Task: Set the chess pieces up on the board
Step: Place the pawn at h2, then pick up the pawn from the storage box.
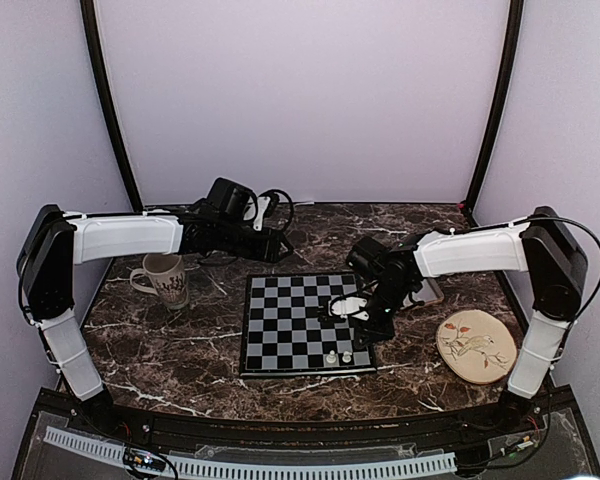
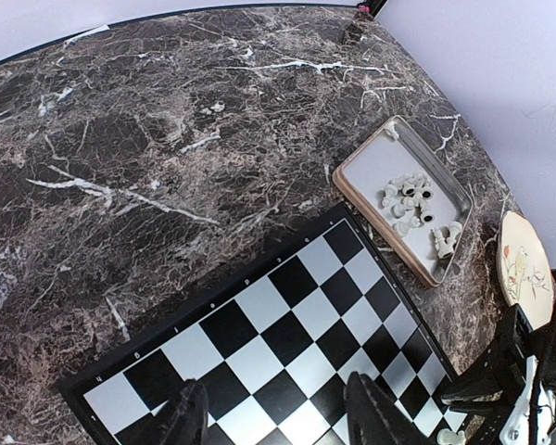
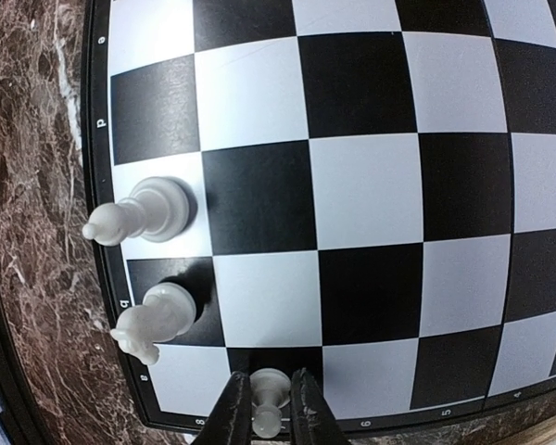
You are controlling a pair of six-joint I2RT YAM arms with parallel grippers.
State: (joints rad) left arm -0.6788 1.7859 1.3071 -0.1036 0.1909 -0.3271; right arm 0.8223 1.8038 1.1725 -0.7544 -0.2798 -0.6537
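Observation:
The board (image 1: 280,330) lies in the middle of the table. Two white chess pieces (image 1: 339,356) stand on its near right corner; in the right wrist view they are a tall piece (image 3: 139,213) and a knight (image 3: 153,320). My right gripper (image 3: 269,413) is down at the board's right edge, its fingers close against both sides of a small pawn (image 3: 269,394) that stands upright on a black edge square. My left gripper (image 2: 280,417) hangs open above the board (image 2: 287,334) with nothing between its fingers. Several more pieces (image 2: 412,199) lie in a tray.
The grey-brown tray (image 2: 361,176) sits just off the board's far right side, and my right arm (image 1: 460,255) hides most of it from above. A round cream plate with a bird drawing (image 1: 473,345) lies near right. A mug (image 1: 165,278) stands left of the board.

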